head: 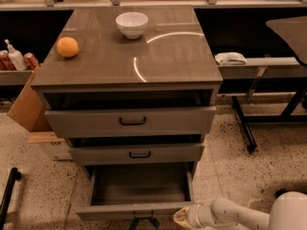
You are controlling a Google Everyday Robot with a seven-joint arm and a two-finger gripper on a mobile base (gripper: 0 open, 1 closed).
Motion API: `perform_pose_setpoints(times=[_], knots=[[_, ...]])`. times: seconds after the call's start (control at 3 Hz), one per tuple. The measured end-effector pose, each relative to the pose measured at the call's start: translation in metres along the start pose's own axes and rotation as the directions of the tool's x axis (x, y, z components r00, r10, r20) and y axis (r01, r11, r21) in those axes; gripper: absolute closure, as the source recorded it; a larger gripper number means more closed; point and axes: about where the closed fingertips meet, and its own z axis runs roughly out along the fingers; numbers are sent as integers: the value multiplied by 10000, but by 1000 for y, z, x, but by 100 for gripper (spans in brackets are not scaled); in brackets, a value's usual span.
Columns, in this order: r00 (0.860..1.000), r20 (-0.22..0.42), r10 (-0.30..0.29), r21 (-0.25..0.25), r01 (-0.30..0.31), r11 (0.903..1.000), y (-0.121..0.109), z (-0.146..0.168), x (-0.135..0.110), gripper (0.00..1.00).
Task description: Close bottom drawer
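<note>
The bottom drawer (136,210) is the lowest of three grey-brown drawers and stands pulled far out, its inside bare. Its flat front faces me near the lower edge of the view. My gripper (143,223) is a pale yellowish shape at the lower right corner of that drawer front. The white arm (225,214) reaches in from the lower right, with a yellowish gripper (183,217) at the drawer's right front corner. The drawer's handle is hidden.
The middle drawer (139,154) and top drawer (132,121) stand slightly out. An orange (67,47) and a white bowl (131,24) sit on the cabinet top. A cardboard box (29,107) is at the left, a table leg (244,123) at the right.
</note>
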Motion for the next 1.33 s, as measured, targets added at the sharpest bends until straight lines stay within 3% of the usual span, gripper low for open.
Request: perform_pose_setpoints(times=[0.67, 1.33], knots=[[9951, 794, -582, 569, 537, 9969, -47, 10, -12, 100], [9898, 1121, -878, 704, 802, 9943, -80, 19, -28, 100]])
